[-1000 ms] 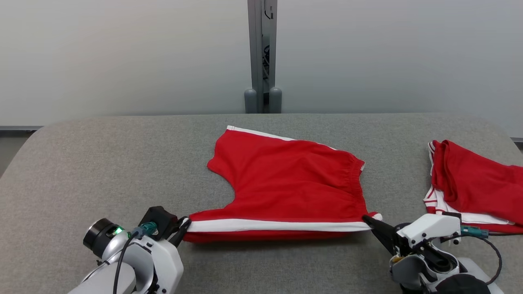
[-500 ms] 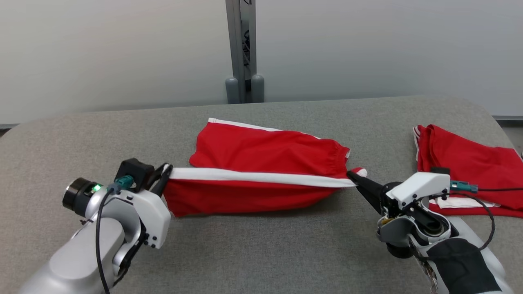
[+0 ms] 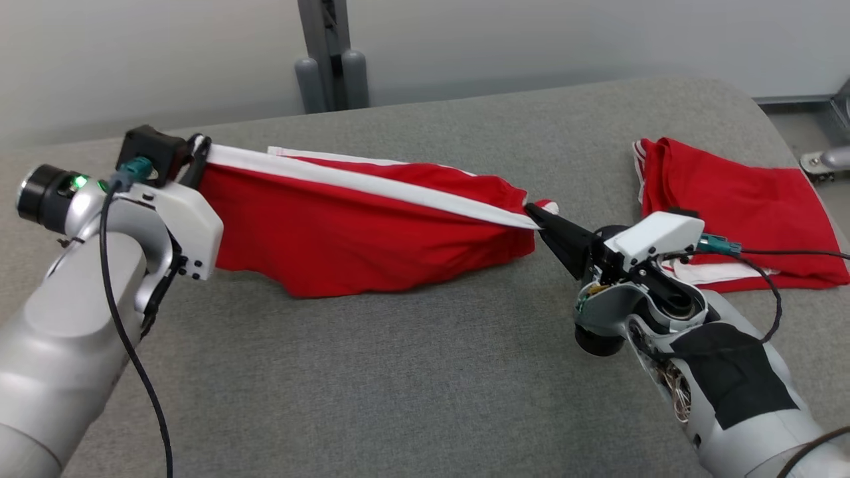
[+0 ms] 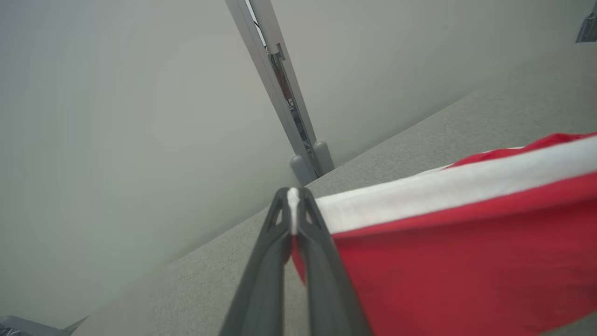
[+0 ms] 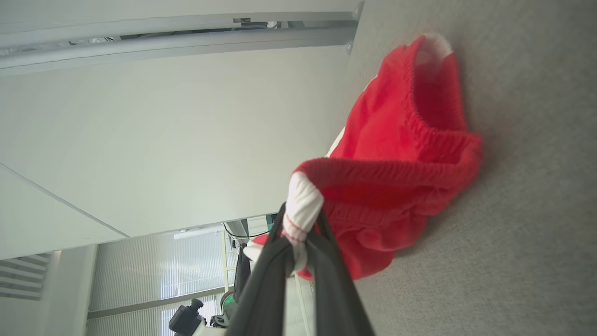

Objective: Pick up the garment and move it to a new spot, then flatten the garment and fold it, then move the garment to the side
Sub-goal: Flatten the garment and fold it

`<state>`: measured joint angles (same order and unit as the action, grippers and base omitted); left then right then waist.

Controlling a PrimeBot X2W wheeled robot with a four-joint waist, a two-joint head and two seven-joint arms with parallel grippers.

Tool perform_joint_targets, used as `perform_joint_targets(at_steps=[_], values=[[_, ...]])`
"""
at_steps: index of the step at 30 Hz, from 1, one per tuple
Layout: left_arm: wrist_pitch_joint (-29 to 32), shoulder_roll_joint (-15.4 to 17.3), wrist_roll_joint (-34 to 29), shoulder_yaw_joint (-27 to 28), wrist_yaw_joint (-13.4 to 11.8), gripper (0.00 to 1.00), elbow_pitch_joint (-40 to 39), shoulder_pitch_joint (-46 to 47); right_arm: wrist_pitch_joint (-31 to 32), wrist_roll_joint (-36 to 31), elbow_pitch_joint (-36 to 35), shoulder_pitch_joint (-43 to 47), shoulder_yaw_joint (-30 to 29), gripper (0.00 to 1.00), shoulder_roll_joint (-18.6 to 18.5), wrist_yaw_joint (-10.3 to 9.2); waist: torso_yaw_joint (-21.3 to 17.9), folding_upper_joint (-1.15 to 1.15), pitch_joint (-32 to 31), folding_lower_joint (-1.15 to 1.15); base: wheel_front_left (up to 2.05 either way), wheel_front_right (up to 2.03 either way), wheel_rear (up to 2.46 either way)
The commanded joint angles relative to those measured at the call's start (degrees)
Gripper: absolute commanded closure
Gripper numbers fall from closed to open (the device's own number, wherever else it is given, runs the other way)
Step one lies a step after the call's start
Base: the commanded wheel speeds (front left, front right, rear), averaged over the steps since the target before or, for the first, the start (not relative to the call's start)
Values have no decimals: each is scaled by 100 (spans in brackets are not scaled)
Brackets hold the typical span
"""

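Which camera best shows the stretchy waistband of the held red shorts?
The right wrist view: the waistband gapes open close up. The head view has it bunched end-on; the left wrist view faces the white stripe at the other end.

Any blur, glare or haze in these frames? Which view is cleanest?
Head view cleanest: sharp, even light, soft shadow under the red shorts on the table. Left wrist view: hazy, low contrast, wall washed out. Right wrist view: crisp on the waistband, blinds bright at lower left, no glare.

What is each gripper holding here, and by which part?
The red shorts: left gripper pinches the white stripe's hem end, right gripper its waistband end.
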<state>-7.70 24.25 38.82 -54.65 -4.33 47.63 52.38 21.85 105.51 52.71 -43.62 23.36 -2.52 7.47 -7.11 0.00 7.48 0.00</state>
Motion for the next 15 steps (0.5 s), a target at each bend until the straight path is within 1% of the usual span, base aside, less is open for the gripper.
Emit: perform_joint_targets(at_steps=[1, 7, 12, 15], values=[[-44, 32, -42, 41, 6, 100, 170, 196, -96, 340, 5, -139, 176, 100, -81, 5, -266, 0, 298, 0, 0, 0, 0], [-107, -71, -143, -2, 151, 100, 853, 758, -618, 1852, 122, -626, 1406, 100, -75, 5, -576, 0, 673, 0, 0, 0, 0], [-91, -207, -207, -63, 264, 100, 1365, 1135, -872, 3382, -62, -1089, 2423, 100, -67, 8, -746, 0, 924, 0, 0, 0, 0], [-133, -268, -237, -84, 287, 100, 1608, 1350, -1127, 4120, -146, -1418, 2954, 100, -63, 9, -809, 0, 1064, 0, 0, 0, 0]])
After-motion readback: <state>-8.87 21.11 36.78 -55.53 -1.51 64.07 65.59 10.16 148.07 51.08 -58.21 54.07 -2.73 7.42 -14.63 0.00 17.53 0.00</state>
